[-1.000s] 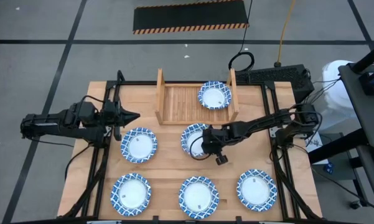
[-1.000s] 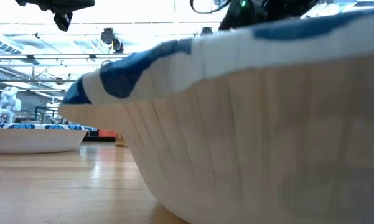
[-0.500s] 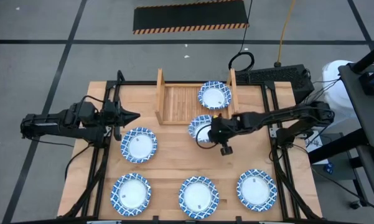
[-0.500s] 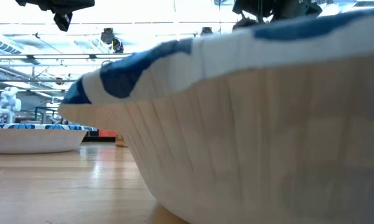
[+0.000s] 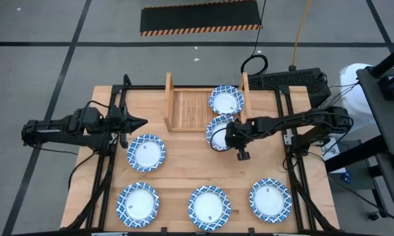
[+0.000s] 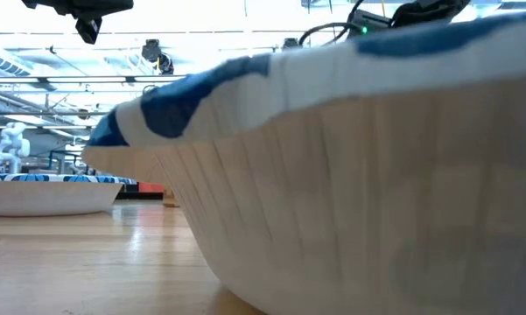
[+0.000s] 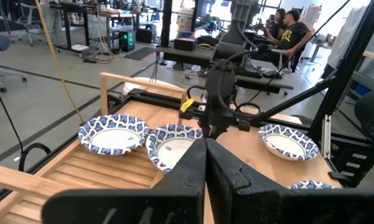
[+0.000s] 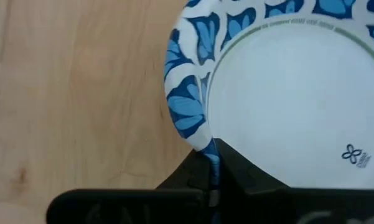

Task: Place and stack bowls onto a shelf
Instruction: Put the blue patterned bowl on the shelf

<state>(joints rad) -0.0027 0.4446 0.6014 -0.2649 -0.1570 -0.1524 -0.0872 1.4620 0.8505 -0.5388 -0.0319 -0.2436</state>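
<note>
My right gripper (image 5: 228, 135) is shut on a blue-rimmed bowl (image 5: 216, 131) just in front of the shelf (image 5: 190, 108), a low slatted wooden rack. Another bowl (image 5: 225, 100) sits on the slats at the shelf's right end. Several more bowls rest flat on the table: one at left centre (image 5: 146, 152) and three along the near edge (image 5: 138, 201) (image 5: 208, 207) (image 5: 271, 200). My left gripper (image 5: 141, 122) is shut on nothing and hovers at the table's left, pointing level toward the shelf. My right gripper pinches the bowl's patterned rim (image 8: 206, 148) on the side toward the table's right, one finger inside the bowl and one outside. The fingers come slanting down from the right. The bowl (image 7: 173, 144) sits tilted at the shelf's front edge, white inside up.
The shelf's two upright side boards (image 5: 168, 99) (image 5: 245, 98) bound the slats; the slats to the left of the shelved bowl are bare. In the low view the near-edge bowl (image 6: 350, 175) fills most of the picture. People sit in the room beyond the table (image 7: 286, 28).
My right gripper has carried the bowl from the table's middle toward the far edge and a little right, up to the shelf's front edge, tipping and rolling as it went. It stayed shut on the rim.
</note>
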